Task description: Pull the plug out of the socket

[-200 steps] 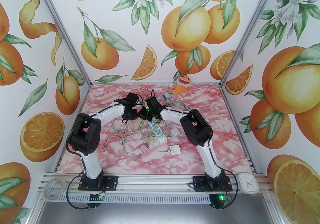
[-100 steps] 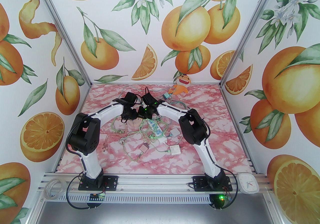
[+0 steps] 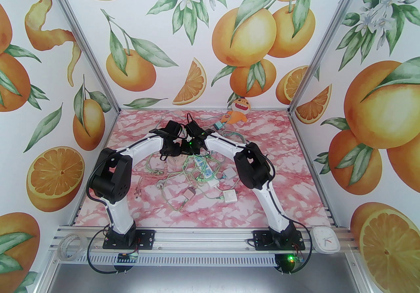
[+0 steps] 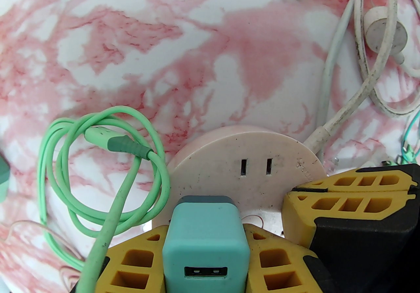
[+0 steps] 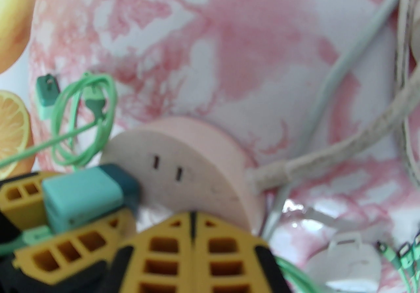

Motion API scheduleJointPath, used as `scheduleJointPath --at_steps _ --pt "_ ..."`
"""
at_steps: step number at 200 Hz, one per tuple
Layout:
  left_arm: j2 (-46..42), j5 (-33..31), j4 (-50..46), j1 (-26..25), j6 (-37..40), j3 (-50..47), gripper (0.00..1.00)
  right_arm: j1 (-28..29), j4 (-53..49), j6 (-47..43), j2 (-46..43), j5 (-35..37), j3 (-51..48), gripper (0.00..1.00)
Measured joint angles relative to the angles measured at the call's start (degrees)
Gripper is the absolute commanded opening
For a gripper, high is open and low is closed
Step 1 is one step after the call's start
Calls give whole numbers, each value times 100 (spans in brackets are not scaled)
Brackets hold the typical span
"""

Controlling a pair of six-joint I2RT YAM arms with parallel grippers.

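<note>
A round pale pink socket (image 4: 249, 150) lies on the marbled table, with a free pair of slots on its face. A teal cube plug (image 4: 205, 239) sits at the socket's near edge, its dark end against the face and its prongs hidden. My left gripper (image 4: 205, 247) is shut on the plug, one yellow finger on each side. My right gripper (image 5: 192, 219) is shut, its fingers pressed together on top of the socket (image 5: 193, 157), right beside the plug (image 5: 85, 193). In the top view both grippers (image 3: 170, 150) (image 3: 188, 149) meet over the socket (image 3: 174, 163).
A thick white cord (image 4: 341, 111) leaves the socket to the right. A coiled green cable (image 4: 98, 167) lies at its left. A white power strip (image 3: 204, 170), white adapters (image 3: 229, 196) and tangled cables sit nearer the front. A plush toy (image 3: 239, 109) stands at the back wall.
My right arm has shifted slightly left, and its gripper still sits beside the left one over the socket. The left arm has barely moved.
</note>
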Motion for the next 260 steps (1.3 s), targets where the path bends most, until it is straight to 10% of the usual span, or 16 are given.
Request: scheduleJointPath --at_steps 65,170,260 --pt "2 540 -7 269 -111 -11 6 92 -9 52 0 247 26 0" --pt "74 -446 -262 -212 0 227 5 -28 -133 -120 -7 39 26 0" --pt "94 793 -273 411 -39 181 5 98 -116 20 4 328 87 0"
